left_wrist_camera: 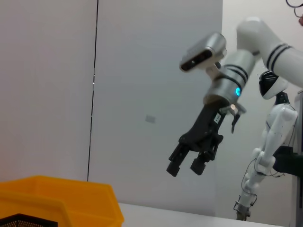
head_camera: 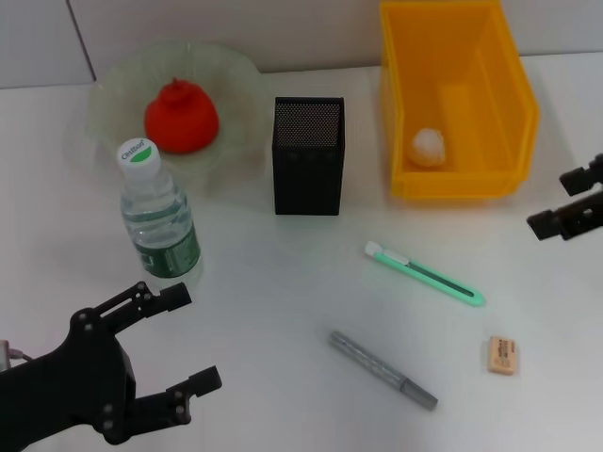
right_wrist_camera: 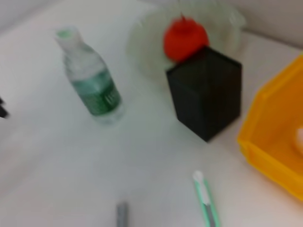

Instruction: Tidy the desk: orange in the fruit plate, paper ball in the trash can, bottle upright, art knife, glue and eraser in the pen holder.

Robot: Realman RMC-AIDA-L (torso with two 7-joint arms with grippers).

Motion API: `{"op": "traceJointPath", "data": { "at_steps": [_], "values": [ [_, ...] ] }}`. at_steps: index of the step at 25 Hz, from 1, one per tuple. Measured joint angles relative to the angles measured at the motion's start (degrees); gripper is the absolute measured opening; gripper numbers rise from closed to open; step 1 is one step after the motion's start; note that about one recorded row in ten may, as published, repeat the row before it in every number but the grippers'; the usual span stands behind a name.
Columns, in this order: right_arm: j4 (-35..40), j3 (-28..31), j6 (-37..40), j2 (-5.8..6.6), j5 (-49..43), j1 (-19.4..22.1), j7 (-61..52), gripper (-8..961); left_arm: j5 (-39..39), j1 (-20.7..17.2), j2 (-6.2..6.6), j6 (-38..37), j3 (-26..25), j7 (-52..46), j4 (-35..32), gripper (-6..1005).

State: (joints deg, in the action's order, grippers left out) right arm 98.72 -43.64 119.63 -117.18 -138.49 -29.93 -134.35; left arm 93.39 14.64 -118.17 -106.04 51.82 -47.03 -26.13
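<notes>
Three items lie loose on the white table [head_camera: 283, 282]: the green art knife [head_camera: 424, 274] right of centre, the grey glue stick [head_camera: 382, 369] nearer and slightly left of it, and the tan eraser [head_camera: 503, 355] near right. None touches another.

Orange [head_camera: 181, 116] sits in the clear fruit plate [head_camera: 236, 71] at far left. Bottle [head_camera: 158, 217] stands upright just near of the plate, green-and-white cap up, green label on its body. Black mesh pen holder [head_camera: 308, 155] stands at far centre, between plate and bin, apart from both; its inside cannot be made out. Yellow trash can [head_camera: 458, 99] is at far right, with the white paper ball [head_camera: 429, 146] resting on its floor near the front wall.

Left hand [head_camera: 179, 339] is at the near left corner, above the table and near of the bottle, touching nothing; its two fingers [head_camera: 170, 297] are spread wide with nothing between them. Right hand [head_camera: 563, 202] is at the right edge, just right of the trash can, raised off the table. The left wrist view shows the right hand [left_wrist_camera: 185, 168] hanging in the air before a grey wall, fingertips wide apart and holding nothing.

Right wrist view shows bottle [right_wrist_camera: 92, 80], pen holder [right_wrist_camera: 206, 90], orange [right_wrist_camera: 185, 38] and knife [right_wrist_camera: 206, 198] in the same layout.
</notes>
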Motion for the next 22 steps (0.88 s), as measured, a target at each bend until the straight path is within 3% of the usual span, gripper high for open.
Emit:
{"op": "traceJointPath", "data": {
  "at_steps": [1,5,11,22],
  "values": [
    [1.62,-4.23,1.13,0.32,-3.33,-2.48,-4.2,834,0.0,0.0,0.0,0.0,0.0,0.0,0.0,860],
    [2.01,-10.54,2.42,0.58,-8.49,-6.57,-8.28,834,0.05,0.24,-0.02,0.14,0.3,-0.44,0.04,860],
    [-4.77,-19.24,-2.28,-1.67,-17.38,-12.3,-9.45,825,1.24,0.35,0.24,0.74,0.25,-0.47,0.08,860],
    [-20.5,-23.61,-13.74,-1.8,-17.47,-15.55,-10.17,790,4.3,0.33,-0.22,6.35,0.38,0.25,0.12,859]
  ]
}}
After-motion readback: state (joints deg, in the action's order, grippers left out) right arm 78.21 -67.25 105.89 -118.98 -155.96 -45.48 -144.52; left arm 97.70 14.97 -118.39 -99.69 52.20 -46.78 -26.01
